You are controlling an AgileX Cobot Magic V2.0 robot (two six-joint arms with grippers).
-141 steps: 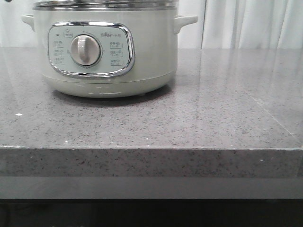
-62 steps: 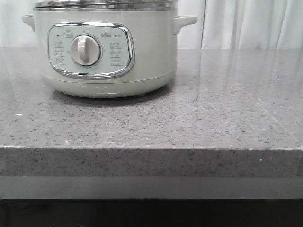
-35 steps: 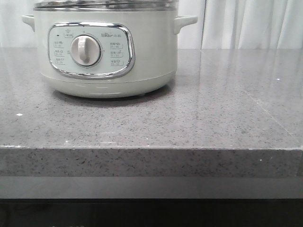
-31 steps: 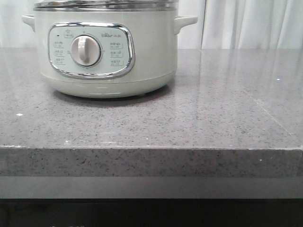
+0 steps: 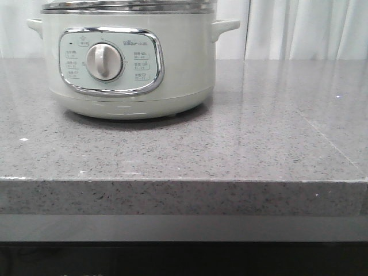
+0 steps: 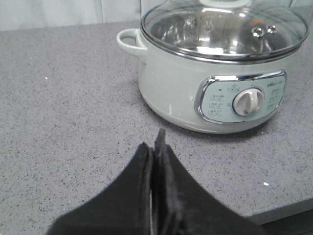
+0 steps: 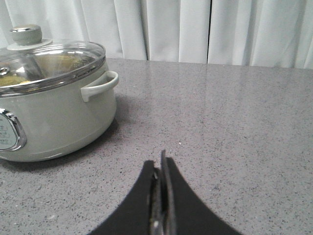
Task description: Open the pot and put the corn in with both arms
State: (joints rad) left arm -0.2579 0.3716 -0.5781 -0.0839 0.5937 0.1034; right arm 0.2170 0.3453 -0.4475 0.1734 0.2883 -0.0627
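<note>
The pale grey-green pot (image 5: 126, 63) stands at the back left of the grey counter, its dial panel facing me, its steel-rimmed glass lid on. It also shows in the left wrist view (image 6: 215, 78) and the right wrist view (image 7: 49, 103), where the lid's grey knob (image 7: 25, 34) is visible. My left gripper (image 6: 155, 147) is shut and empty above the counter, in front of the pot. My right gripper (image 7: 159, 164) is shut and empty, to the right of the pot. Neither gripper shows in the front view. The corn is in the pot.
The speckled grey stone counter (image 5: 241, 138) has its front edge (image 5: 184, 181) close to me. White curtains (image 7: 195, 29) hang behind it.
</note>
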